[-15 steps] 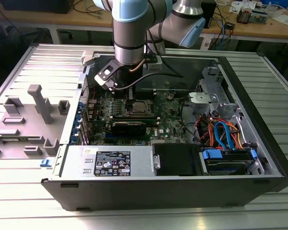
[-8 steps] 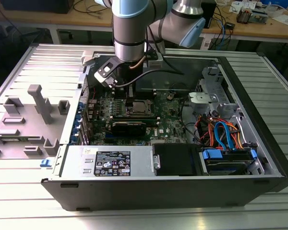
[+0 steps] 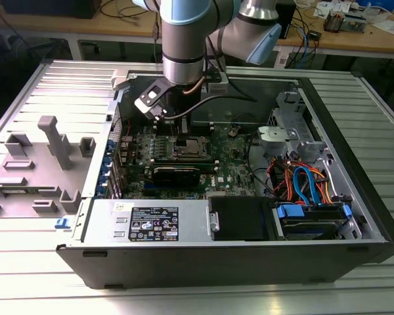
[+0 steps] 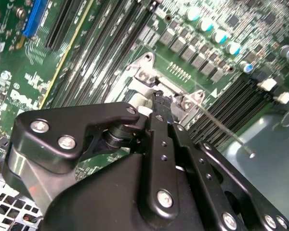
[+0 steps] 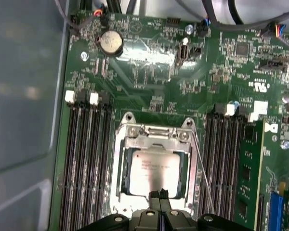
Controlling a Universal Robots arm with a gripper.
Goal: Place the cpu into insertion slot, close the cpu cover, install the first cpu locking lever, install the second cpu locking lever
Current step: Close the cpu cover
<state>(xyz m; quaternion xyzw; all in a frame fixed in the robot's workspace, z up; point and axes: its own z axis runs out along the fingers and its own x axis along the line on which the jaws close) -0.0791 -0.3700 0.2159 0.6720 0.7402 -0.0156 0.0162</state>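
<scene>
Your claw (image 5: 159, 196) has its fingers pressed together, tips at the edge of the chip (image 5: 154, 168). The chip sits in the socket (image 5: 117, 168) on the green board (image 5: 149, 72), the metal cover (image 5: 156, 143) flat around it.

The silver-grey cpu (image 5: 155, 169) sits flat in the silver-rimmed insertion slot (image 5: 116, 166), its top showing through the closed cpu cover (image 5: 154, 143).

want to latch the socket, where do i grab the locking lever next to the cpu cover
Probably near the free end of the locking lever, from above, pinching across it: it is a thin straight wire sticking up between the cpu cover and the memory slots.
</scene>
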